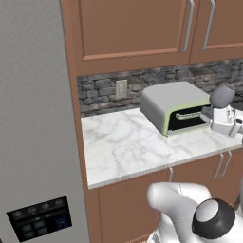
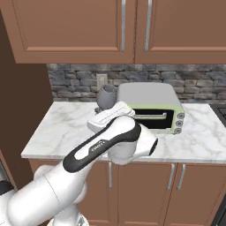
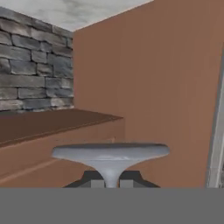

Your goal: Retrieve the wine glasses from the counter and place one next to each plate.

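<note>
Here, the fingers (image 3: 111,183) pinch the thin stem of a wine glass (image 1: 222,95), holding it in the air above the marble surface (image 1: 126,140), just in front of the toaster oven (image 2: 152,108). Pickup looks finished; next, the glass must travel to a plate, kept level.

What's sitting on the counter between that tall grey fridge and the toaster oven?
Nothing: bare marble counter runs from the fridge to the toaster oven, seen in the left base view.
</note>
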